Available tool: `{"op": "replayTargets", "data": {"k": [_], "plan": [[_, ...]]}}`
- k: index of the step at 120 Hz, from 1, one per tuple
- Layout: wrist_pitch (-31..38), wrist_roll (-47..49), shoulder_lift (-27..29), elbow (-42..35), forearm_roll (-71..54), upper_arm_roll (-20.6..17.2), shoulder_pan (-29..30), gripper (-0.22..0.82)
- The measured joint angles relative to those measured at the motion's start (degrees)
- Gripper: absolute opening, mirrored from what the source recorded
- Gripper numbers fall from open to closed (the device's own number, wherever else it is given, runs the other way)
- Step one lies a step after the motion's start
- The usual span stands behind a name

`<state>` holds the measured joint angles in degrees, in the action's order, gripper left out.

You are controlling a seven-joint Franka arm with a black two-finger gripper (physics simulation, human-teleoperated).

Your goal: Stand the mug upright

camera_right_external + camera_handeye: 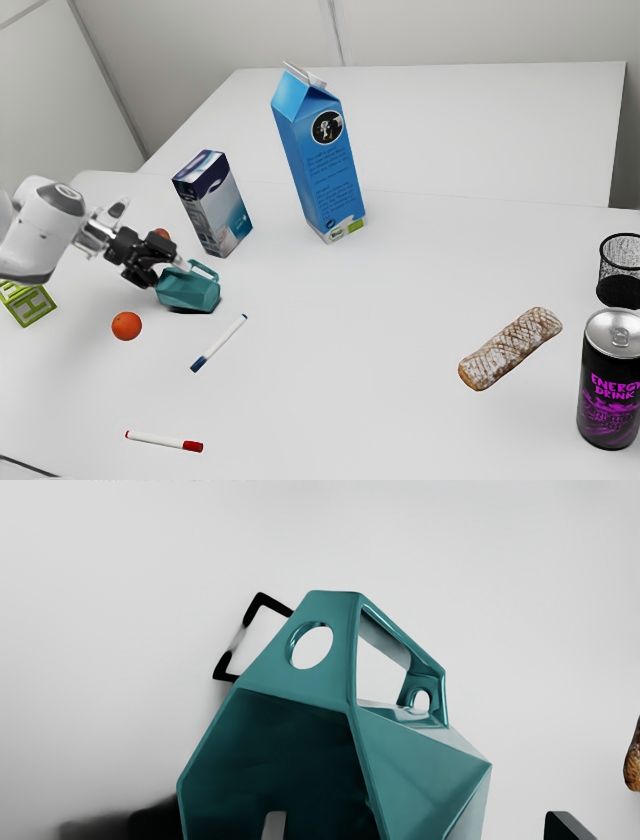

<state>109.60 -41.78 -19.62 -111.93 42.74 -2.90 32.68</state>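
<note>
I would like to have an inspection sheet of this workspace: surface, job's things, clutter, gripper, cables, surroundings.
Surface: white tabletop, no spill seen.
Job's things: teal mug lying on its side, not upright; handle intact where visible.
Clutter: blue carton, smaller box, orange ball, another orange item partly behind the gripper, blue-capped marker, red-capped marker, pastry, energy drink can, black mesh cup, green block.
Gripper: open, at the mug, one fingertip across its mouth, the other beyond its outer wall.
Cables: a thin dark line near the exterior view's lower left corner; cannot tell whether it is a cable.
Surroundings: pale walls; no person seen.
</note>
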Motion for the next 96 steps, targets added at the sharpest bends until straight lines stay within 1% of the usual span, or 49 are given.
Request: {"op": "replayTargets", "data": {"k": [8, 15, 28, 43, 55, 73, 96], "plan": [[0.0, -1.0, -0.3, -0.1, 1.3, 0.0, 0.0, 0.52], [-0.1, -1.9, -0.4, -0.2, 2.4, 0.0, 0.0, 0.47], [-0.2, -3.3, -0.4, -0.2, 3.8, 0.0, 0.0, 0.31], [-0.3, -4.6, -0.2, -0.3, 4.4, -0.1, 0.0, 0.1], [-0.3, -5.4, 0.6, -0.7, 4.6, -0.2, 0.0, 0.0], [-0.2, -6.5, 3.2, -2.0, 4.7, -0.5, 0.0, -0.1], [0.0, -7.4, 7.6, -3.1, 4.1, -0.6, -0.3, -0.12]]}}
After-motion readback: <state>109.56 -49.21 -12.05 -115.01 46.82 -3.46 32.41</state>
